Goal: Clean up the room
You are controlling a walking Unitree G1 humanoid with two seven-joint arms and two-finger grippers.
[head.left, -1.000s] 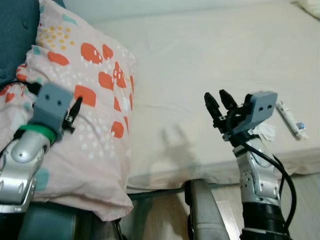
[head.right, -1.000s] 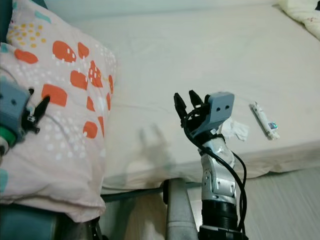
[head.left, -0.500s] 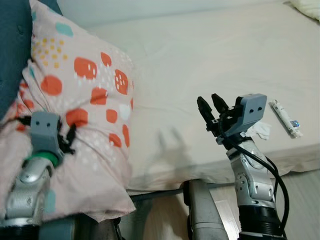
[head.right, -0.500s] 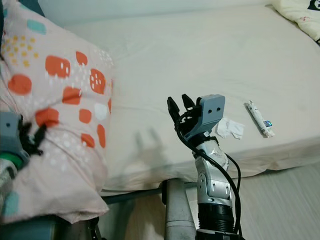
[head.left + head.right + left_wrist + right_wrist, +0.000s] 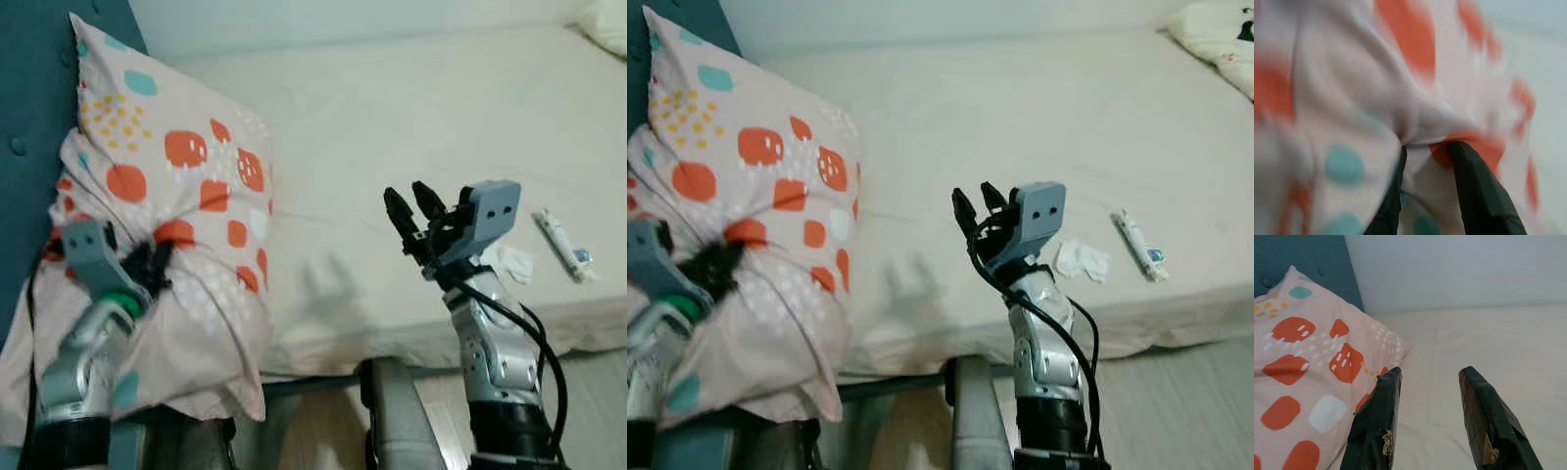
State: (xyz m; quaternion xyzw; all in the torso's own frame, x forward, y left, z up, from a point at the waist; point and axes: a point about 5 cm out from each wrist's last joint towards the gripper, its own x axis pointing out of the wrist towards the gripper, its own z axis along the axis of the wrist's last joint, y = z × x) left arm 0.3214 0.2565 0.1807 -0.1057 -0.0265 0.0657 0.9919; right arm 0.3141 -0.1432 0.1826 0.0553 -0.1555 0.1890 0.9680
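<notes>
Two grippers are at work. At the lower left of the left eye view the left gripper has its jaws apart against the creased pillow, a soft, puffy cushion in pale pink cloth printed with orange blotches, teal spots and small yellow dots. It stands at the left of the frame, leaning on the teal buttoned headboard at the head of the bed, whose cream sheet is smooth with faint creases. The left wrist view, blurred, shows the black fingers apart against the creased fabric from close up. The right gripper hovers at centre frame above the bed's near edge, jaws apart and holding nothing. At the right of the frame lie a crumpled white tissue and, just beyond it, a slim white tube with a blue mark; its print is too small to read.
</notes>
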